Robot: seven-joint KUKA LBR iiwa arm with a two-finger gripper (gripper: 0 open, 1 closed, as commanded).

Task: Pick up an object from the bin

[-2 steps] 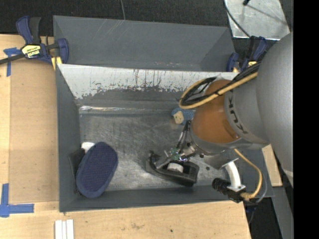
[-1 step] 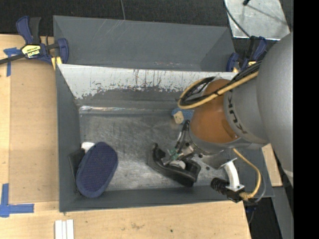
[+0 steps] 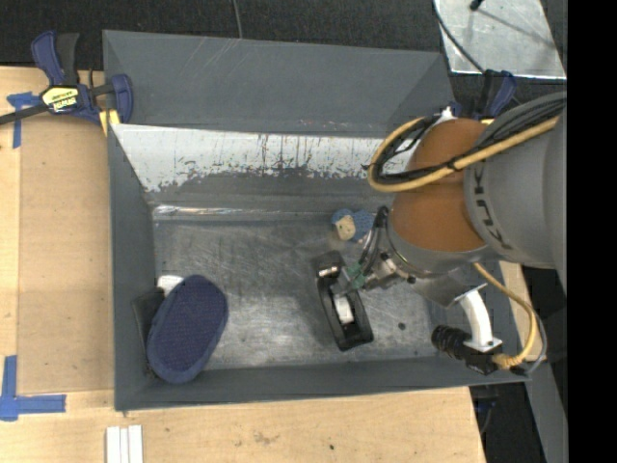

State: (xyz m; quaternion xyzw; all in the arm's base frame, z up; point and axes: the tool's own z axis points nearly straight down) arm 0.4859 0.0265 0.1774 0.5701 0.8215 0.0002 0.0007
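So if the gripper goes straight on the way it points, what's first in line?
Probably the black oblong block with the white patch; it shows under the gripper. Depth is unclear.

A black oblong block [image 3: 349, 324], white-patched; flat, right of centre.

white obj [image 3: 170, 283] half hid by blue pad [image 3: 188, 328] | blue-tan bit [image 3: 344, 225]: kind unclear

The bin [image 3: 270, 95] is shown grey, dark-streaked on its far wall; the oval pad [image 3: 187, 328] navy, the block [image 3: 345, 316] black and white, the wrist cover [image 3: 434, 201] orange-brown.
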